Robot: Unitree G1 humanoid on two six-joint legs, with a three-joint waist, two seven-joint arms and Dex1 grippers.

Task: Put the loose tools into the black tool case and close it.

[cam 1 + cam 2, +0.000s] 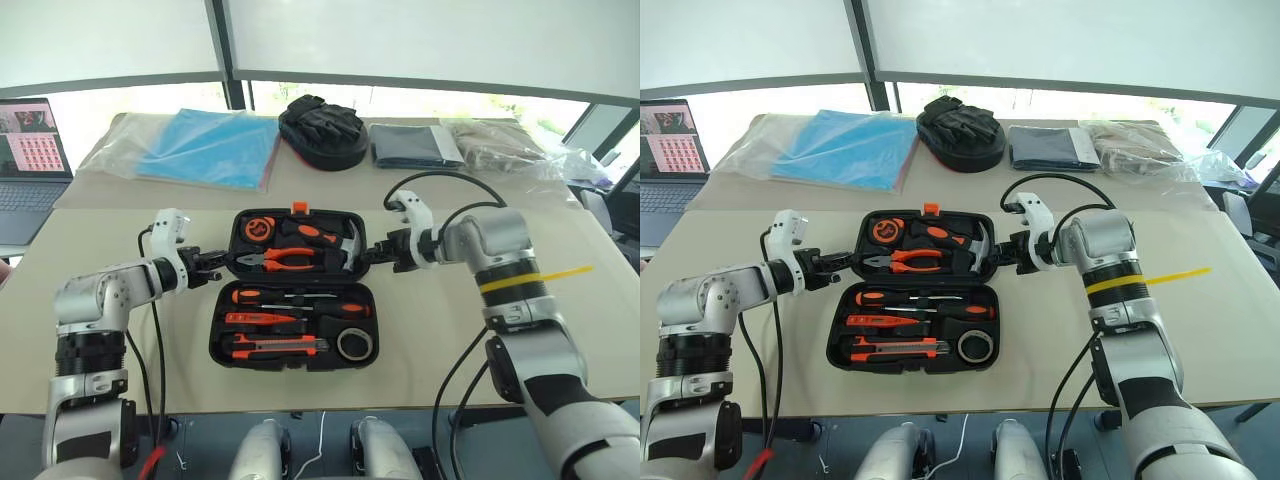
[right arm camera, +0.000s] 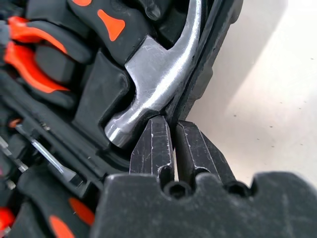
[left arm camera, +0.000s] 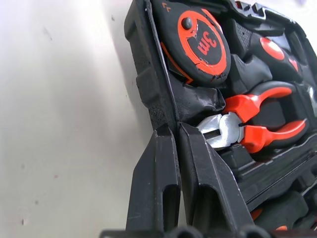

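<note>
- You're pinching the black tool case [image 1: 293, 290] lid's side rims: left end effector [image 1: 212, 264] and right end effector [image 1: 371, 256] both clamped shut there, probably for an even fold-over.
- Case is lying open mid-desk [image 1: 120, 330], loose tools [image 1: 290, 320] already seated.

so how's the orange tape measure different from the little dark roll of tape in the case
The orange tape measure lies in the far half of the black tool case, at its left corner; the dark roll of tape lies in the near half, at the right. The first looks solid, the second ring-shaped. Both are round.
</note>
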